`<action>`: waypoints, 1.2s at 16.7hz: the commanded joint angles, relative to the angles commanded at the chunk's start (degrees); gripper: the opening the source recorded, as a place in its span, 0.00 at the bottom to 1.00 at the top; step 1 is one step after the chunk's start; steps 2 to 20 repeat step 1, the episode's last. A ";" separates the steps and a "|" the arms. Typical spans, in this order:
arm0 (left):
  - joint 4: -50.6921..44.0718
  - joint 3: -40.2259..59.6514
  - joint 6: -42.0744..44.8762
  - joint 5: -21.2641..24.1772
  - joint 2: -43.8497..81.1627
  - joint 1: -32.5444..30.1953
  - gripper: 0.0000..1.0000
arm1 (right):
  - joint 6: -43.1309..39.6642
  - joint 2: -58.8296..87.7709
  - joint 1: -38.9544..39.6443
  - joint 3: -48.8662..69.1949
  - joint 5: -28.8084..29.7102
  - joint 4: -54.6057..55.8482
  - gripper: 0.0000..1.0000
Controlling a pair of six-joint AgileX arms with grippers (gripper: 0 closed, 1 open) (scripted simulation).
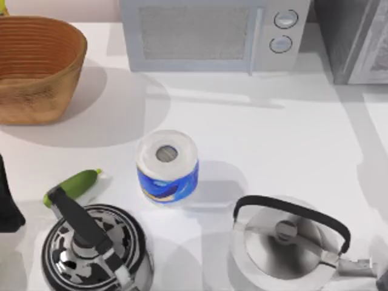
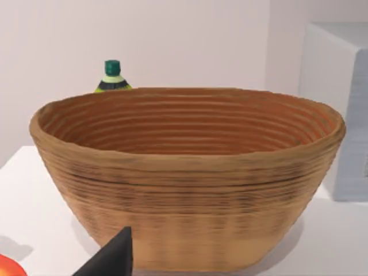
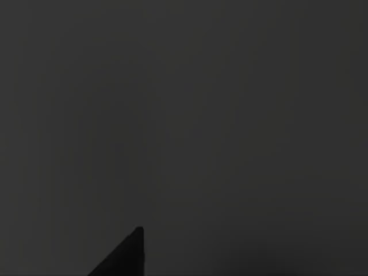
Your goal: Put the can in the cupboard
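nearest to us, two kettles stand on the white counter (image 1: 291,139), nearer than the paper roll (image 1: 168,166): a black-and-white patterned kettle (image 1: 94,251) to the roll's near left and a steel kettle (image 1: 285,242) to its near right. just left of the roll lies a green cucumber (image 1: 74,185), apart from it. the left end effector (image 2: 112,259) is low and close to the woven basket (image 1: 36,66), which sits far left of the roll. we cannot tell whether this end effector is wide or narrow. beside it a red-orange sliver (image 2: 7,267) rests on the counter. we cannot tell if that is the can, so we cannot place the can. behind the basket stands a green-capped bottle (image 2: 112,77). beyond the roll is a microwave (image 1: 212,33), and far right of the roll the grey cupboard (image 1: 354,39). the right wrist view is dark, and we cannot tell the right end effector's state.
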 joint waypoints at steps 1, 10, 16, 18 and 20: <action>0.00 0.00 0.00 0.00 0.00 0.00 1.00 | 0.00 0.00 0.00 0.00 0.00 0.00 1.00; 0.00 0.00 0.00 0.00 0.00 0.00 1.00 | 0.00 0.00 0.00 0.00 0.00 0.00 1.00; 0.00 0.00 0.00 0.00 0.00 0.00 1.00 | 0.00 0.00 0.00 0.00 0.00 0.00 1.00; 0.00 0.00 0.00 0.00 0.00 0.00 1.00 | 0.00 0.00 0.00 0.00 0.00 0.00 1.00; 0.00 0.00 0.00 0.00 0.00 0.00 1.00 | 0.00 0.00 0.00 0.00 0.00 0.00 1.00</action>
